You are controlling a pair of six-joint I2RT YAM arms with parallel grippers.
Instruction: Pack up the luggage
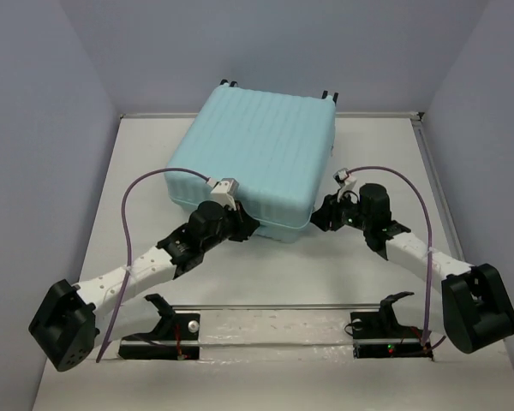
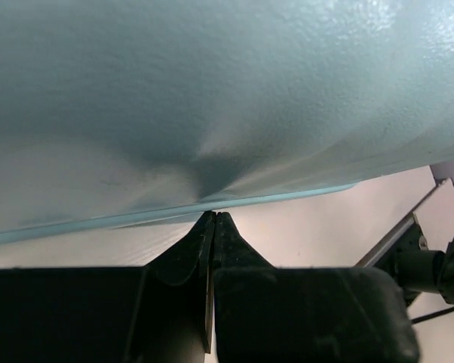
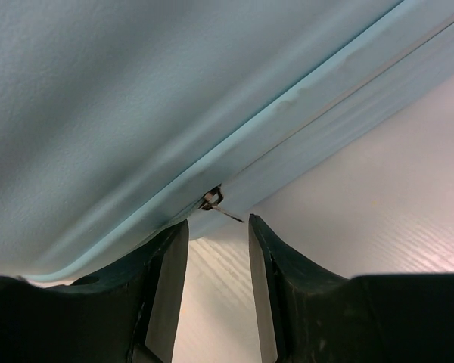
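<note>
Jaws, top view: both arms reach in to the near edge of the luggage (image 1: 257,154), the left jaws at about the middle of that edge, the right jaws at its near-right corner. From up here I cannot tell how wide either stands.
Luggage, top view: lying flat and shut on the white surface (image 1: 240,287), ribbed shell up, wheels (image 1: 328,94) at the far end, set toward the far middle.
Left wrist view: left jaws pressed together on nothing, tips right up at the seam under the aqua shell.
Right wrist view: right jaws parted and empty, and there it is, a small metal zipper pull (image 3: 212,201) on the seam, just beyond the gap between the tips.
Step in hand: zipper work at the seam, I'd say. Whether to open the case or fasten it, I cannot tell.
Next move: right jaws need to ease forward, pinch that thin tab squarely, then draw it along the track. The left tips look placed to steady the shell.
</note>
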